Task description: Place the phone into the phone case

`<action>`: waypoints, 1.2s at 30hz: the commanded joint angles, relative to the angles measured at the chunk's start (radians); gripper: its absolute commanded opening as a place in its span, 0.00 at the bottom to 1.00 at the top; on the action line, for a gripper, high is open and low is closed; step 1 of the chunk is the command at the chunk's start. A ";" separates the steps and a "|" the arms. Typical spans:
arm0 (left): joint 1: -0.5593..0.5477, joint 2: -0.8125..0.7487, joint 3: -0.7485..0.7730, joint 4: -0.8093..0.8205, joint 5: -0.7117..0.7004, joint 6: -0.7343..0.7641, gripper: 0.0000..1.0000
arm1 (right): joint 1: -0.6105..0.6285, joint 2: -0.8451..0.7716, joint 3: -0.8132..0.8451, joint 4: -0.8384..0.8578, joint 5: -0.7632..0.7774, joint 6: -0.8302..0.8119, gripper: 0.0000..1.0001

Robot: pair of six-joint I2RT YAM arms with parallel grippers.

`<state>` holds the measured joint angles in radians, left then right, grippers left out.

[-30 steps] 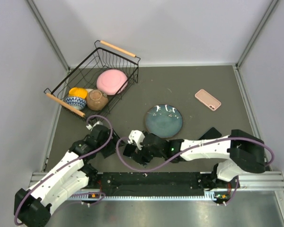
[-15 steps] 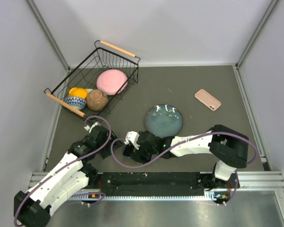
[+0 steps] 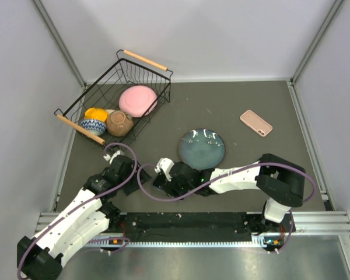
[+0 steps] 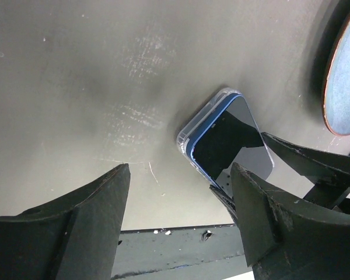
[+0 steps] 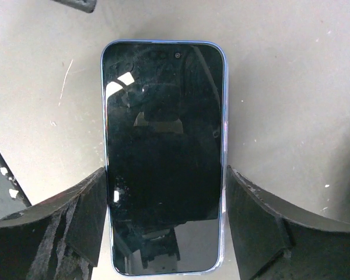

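Your phone (image 5: 163, 146) lies screen-up on the table (image 4: 76, 70) near the arm bases. From overhead it is hidden under the right gripper (image 5: 166, 186). That arm stretches low across to the left, and its fingers seem pressed against both long edges. You see dark glass, a blue frame, and a clear case (image 4: 203, 115) rimming one end. The left gripper (image 4: 179, 169) hovers alongside, spread wide and holding nothing.

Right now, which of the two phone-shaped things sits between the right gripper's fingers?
The blue phone with the dark screen, its long edges against the fingers of the right gripper. The pink one lies alone far to the right, untouched.
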<state>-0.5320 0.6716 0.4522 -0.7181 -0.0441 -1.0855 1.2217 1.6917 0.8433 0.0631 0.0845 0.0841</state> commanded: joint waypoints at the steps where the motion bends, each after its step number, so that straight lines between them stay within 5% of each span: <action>1: -0.003 -0.015 0.006 0.063 0.018 0.042 0.74 | -0.002 -0.047 -0.029 0.000 0.072 0.253 0.64; 9: -0.005 0.042 0.017 0.141 0.073 0.088 0.73 | 0.010 -0.047 -0.061 -0.031 0.146 0.638 0.71; 15: -0.006 0.083 0.029 0.154 0.105 0.114 0.72 | 0.055 -0.102 -0.047 -0.086 0.221 0.718 0.87; 22: -0.013 0.082 -0.029 0.229 0.148 0.122 0.68 | 0.036 -0.173 -0.087 -0.080 0.201 0.663 0.90; 29: -0.025 0.146 -0.046 0.299 0.158 0.108 0.61 | -0.062 -0.250 -0.187 0.064 -0.021 0.543 0.85; 36: -0.048 0.226 -0.053 0.362 0.156 0.111 0.52 | -0.103 -0.196 -0.153 0.041 -0.074 0.447 0.83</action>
<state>-0.5617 0.8600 0.4095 -0.4400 0.1123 -0.9840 1.1362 1.4757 0.6579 0.0753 0.0628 0.6014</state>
